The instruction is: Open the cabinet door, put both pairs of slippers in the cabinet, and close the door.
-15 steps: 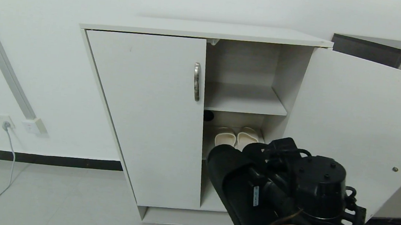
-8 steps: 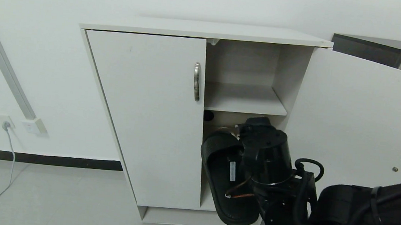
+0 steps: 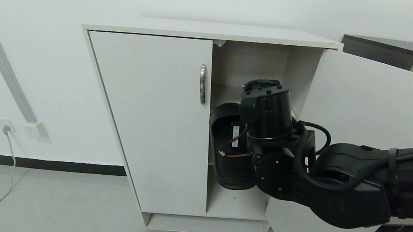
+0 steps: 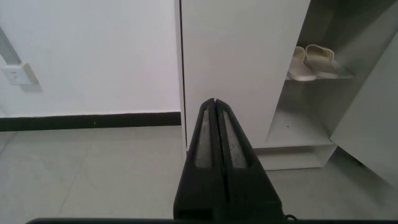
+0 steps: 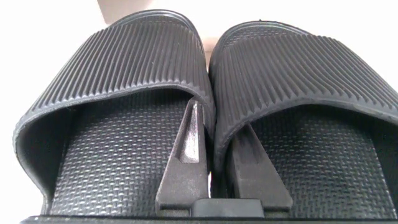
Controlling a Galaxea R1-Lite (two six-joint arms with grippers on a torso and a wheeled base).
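**Head view.**
- Cabinet: white, against the wall. Its left door is closed and has a metal handle.
- Right door: swung wide open.
- Right arm: reaches into the open half.
- Black slippers: held nearly upright just inside the opening, at mid height and above the bottom board. They rest on no shelf.
- Also present: a wall socket with a cable, and a dark cabinet at the far right.

**Left wrist view.**
- Left gripper: fingers pressed flat together with nothing between them. It hangs over the floor, well apart from the cabinet.
- White slippers: side by side on a shelf inside the open half.

**Right wrist view.**
- Right gripper: clamped on the black slippers. One of its fingers sits inside each slipper, pinching the two neighbouring side walls together.
- The pair lies side by side, straps uppermost.

**Progress, as judged.**
- Done: the door is open and the white pair is stored.
- In hand: the black pair is carried into the opening but not yet set down.
- Left: lower it onto a free shelf or the bottom board, let go, draw the arm out, and swing the right door shut.
- Risk: the arm fills much of the opening, so the slippers may catch on a shelf edge.
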